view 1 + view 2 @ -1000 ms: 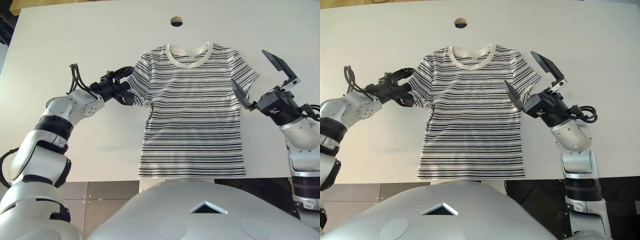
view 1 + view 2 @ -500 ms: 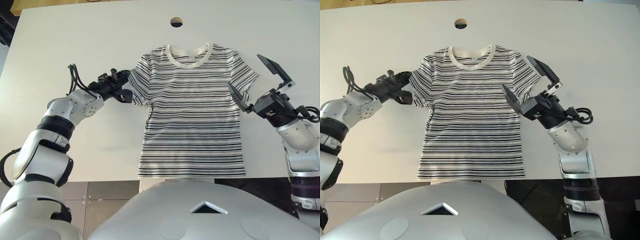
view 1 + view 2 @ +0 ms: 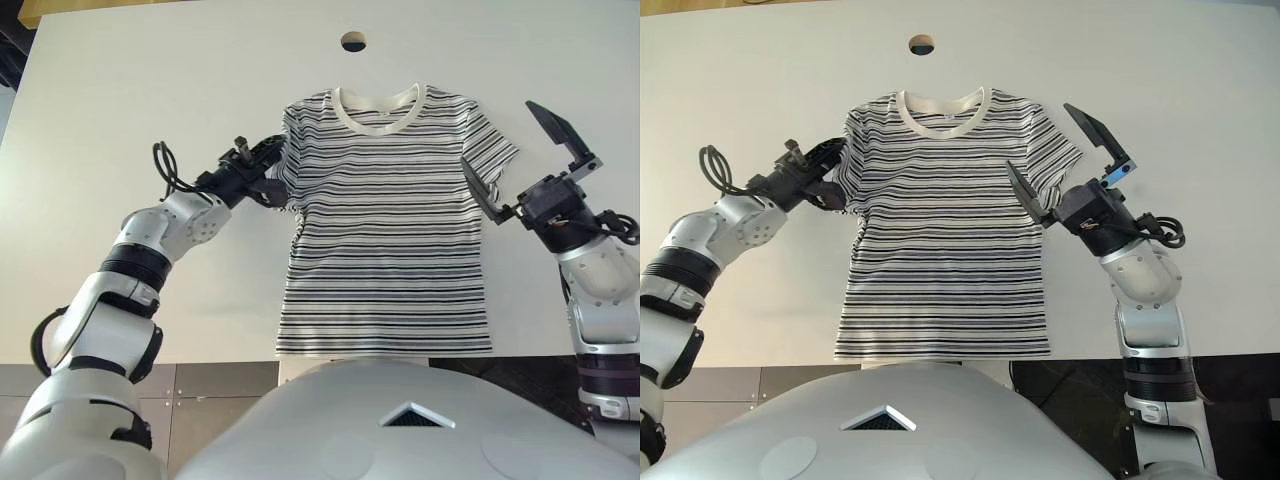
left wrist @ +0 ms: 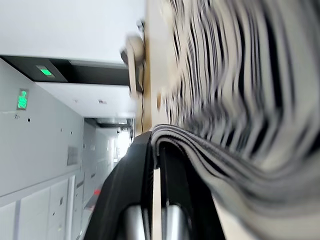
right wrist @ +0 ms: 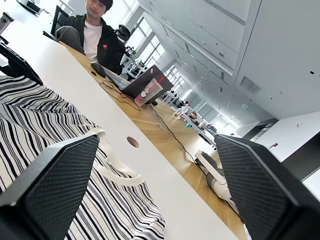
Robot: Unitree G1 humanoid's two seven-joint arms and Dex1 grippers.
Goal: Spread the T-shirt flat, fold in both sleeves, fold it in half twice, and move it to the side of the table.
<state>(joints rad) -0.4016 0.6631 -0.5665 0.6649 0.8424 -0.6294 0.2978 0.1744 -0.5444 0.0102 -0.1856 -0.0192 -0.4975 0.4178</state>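
Left gripper (image 3: 268,180) is clenched on the outer edge of the left sleeve (image 3: 288,150), on the 9 o'clock side of the T-shirt (image 3: 385,230). That edge is lifted and curled in toward the body, so I read this as the first sleeve fold-in. The shirt lies spread flat mid-table (image 3: 130,90), collar at 12, hem at 6 by the near edge, round hole (image 3: 352,42) just beyond the collar. Right gripper (image 3: 496,133) is released, splayed wide over the right sleeve (image 3: 480,120) at 3 o'clock: one finger above the armpit area, the other out over bare table. It looks staged for a pinch, nothing gripped yet. Head views give the layout but not the pinch itself. Left wrist view does: striped cloth nipped between my black fingers (image 4: 120,185) and draped over them. Right wrist view shows both pads (image 5: 55,175) well apart, nothing between them, stripes below.
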